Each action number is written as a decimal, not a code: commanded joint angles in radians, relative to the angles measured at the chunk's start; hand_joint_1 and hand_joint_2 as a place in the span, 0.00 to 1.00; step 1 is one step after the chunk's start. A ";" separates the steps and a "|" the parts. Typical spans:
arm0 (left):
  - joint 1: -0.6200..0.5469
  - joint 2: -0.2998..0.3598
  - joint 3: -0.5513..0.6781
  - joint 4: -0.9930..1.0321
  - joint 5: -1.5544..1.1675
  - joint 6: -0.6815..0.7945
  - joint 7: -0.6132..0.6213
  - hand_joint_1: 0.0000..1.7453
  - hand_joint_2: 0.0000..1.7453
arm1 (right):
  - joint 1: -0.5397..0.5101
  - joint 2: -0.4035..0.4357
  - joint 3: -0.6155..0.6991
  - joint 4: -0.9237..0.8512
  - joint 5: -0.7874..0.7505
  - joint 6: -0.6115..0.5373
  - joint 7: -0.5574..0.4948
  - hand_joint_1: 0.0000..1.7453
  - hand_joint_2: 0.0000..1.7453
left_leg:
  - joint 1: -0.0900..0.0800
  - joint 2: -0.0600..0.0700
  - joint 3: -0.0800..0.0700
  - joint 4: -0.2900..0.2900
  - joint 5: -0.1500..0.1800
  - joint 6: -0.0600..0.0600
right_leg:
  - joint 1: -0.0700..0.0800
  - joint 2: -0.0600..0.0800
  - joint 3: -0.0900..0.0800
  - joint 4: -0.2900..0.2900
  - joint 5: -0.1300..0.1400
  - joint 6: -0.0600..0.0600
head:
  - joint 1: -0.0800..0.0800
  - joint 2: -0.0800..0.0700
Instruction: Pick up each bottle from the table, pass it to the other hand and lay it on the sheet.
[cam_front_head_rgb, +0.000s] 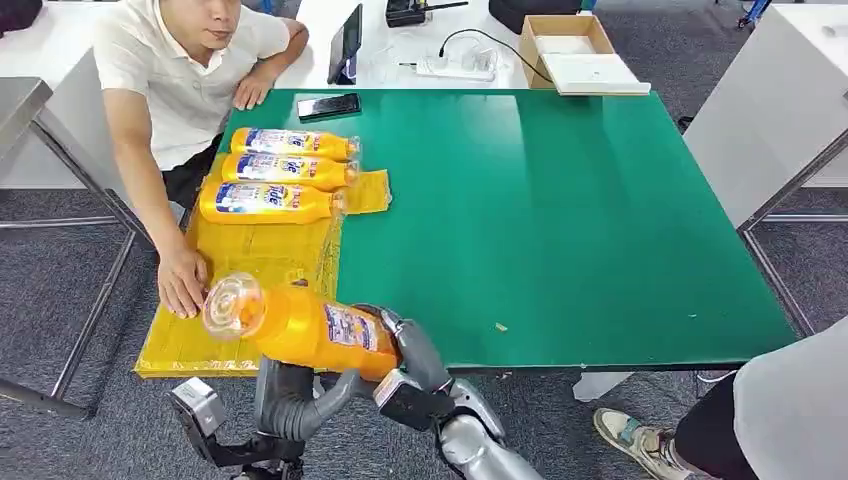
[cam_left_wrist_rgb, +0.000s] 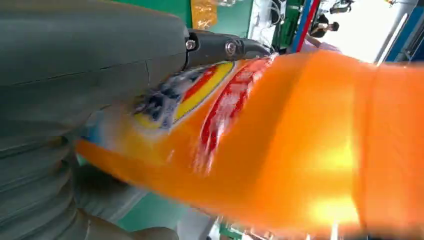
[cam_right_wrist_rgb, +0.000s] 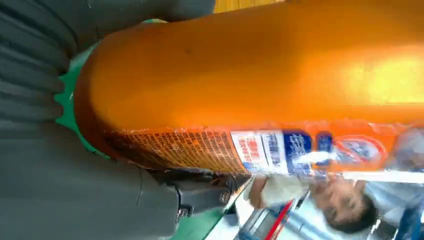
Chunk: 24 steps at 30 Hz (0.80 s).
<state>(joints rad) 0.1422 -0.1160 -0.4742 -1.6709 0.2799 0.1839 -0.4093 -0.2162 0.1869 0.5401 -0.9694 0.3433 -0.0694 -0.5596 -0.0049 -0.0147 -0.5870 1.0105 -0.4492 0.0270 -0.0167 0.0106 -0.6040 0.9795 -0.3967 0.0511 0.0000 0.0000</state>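
While both hands are at it, the orange bottle (cam_front_head_rgb: 300, 322) hangs in the air just off the near edge of the green tabletop (cam_front_head_rgb: 560, 210), its clear cap end pointing away from the robot's right side and out over the near part of the yellow sheet (cam_front_head_rgb: 250, 262). The bottle lies roughly level, its blue and white label turned upward. The right hand (cam_front_head_rgb: 405, 350) grips the bottle at its base end, fingers wrapped over the top of it. The left hand (cam_front_head_rgb: 300, 385) comes up from below and curls around the underside of the bottle's body; in the left wrist view its thick thumb and dark fingers (cam_left_wrist_rgb: 220, 47) press against the label, but it is open, not grasping the bottle.

Beyond the held bottle, on the far part of the yellow sheet, three more orange bottles lie on their sides in a row, touching or nearly touching one another: the nearest one (cam_front_head_rgb: 268, 202), the middle one (cam_front_head_rgb: 288, 169) and the farthest one (cam_front_head_rgb: 293, 143), all with their caps toward the middle of the tabletop. The sheet hangs over the tabletop's left edge.

Just beside the held bottle's cap, a person's hand (cam_front_head_rgb: 182, 282) rests on the sheet; the person (cam_front_head_rgb: 190, 70), in a light shirt, sits at the far left corner of the tabletop. A black phone (cam_front_head_rgb: 328, 106) lies on the tabletop's far edge, beyond the row of bottles. A cardboard box (cam_front_head_rgb: 575, 50) sits behind the tabletop's far right corner.
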 joint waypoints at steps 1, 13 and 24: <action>-0.043 -0.009 0.001 0.003 0.028 -0.026 -0.015 0.00 1.00 | -0.043 0.015 0.138 0.178 0.009 0.003 -0.018 1.00 1.00 | 0.001 0.001 0.004 0.000 -0.001 -0.002 | 0.002 -0.001 0.004 -0.001 -0.001 -0.002 | 0.000 0.000; -0.068 0.009 0.024 0.061 0.011 -0.071 -0.014 1.00 1.00 | -0.041 0.003 0.158 0.171 -0.019 0.034 -0.021 1.00 1.00 | 0.001 -0.001 0.004 -0.001 -0.001 -0.002 | 0.002 -0.004 0.004 -0.002 -0.002 -0.002 | 0.000 0.000; -0.053 0.058 0.033 0.104 -0.055 -0.142 0.007 1.00 1.00 | -0.013 -0.014 0.127 0.104 -0.051 0.060 -0.009 1.00 1.00 | 0.001 0.000 0.002 -0.001 0.000 -0.001 | 0.001 -0.002 0.002 -0.001 -0.001 -0.002 | 0.000 0.000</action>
<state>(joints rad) 0.1361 -0.0966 -0.4093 -1.6365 0.2438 0.0683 -0.4116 -0.2404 0.1976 0.6222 -0.8713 0.2888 -0.0420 -0.5776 -0.0051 -0.0139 -0.5878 1.0105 -0.4492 0.0270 -0.0167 0.0108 -0.6059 0.9794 -0.3967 0.0511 0.0000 0.0000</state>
